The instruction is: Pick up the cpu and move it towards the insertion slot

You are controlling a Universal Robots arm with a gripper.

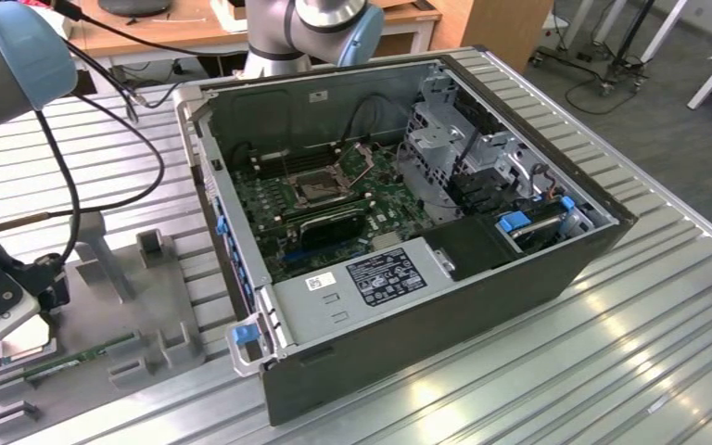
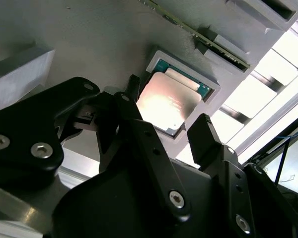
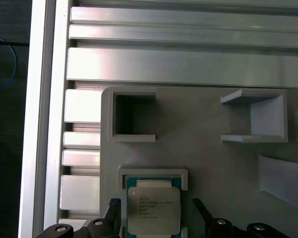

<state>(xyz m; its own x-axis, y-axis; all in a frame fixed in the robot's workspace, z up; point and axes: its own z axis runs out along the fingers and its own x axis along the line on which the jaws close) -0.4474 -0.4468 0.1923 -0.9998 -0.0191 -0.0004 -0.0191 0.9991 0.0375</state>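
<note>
Reading the exterior view from its left, my arm (image 1: pixel 10 56) hangs at 9 o'clock over the grey fixture plate (image 1: pixel 177 320), with a black cable (image 1: pixel 74 185) looping beside it. A green memory stick (image 1: pixel 66 360) lies on that plate at about 7 o'clock, among upright grey holders. The open computer case (image 1: pixel 455 306) occupies the centre. The insertion slot (image 1: pixel 319 185) sits on the case's green board at roughly 2 o'clock from the plate, well apart from it, with the case wall between the two. A steel drive cage (image 1: pixel 449 139) stands at the slot's 3 o'clock. In the first wrist view the cpu (image 3: pixel 153 201) lies flat in a shallow walled nest (image 3: pixel 153 173) on the plate, metal lid up and edges square to the nest walls. Being oblong, it has its long axis from 12 to 6 o'clock. The gripper (image 3: pixel 156 210) is spread, one finger on either side of the cpu with a gap at each flank, gripping nothing. A square pocket (image 3: pixel 134 116) lies at 12 o'clock from the nest. The frame cuts off the cpu's near edge. In the second wrist view glare washes out its lid and the gripper body covers one corner.
</note>
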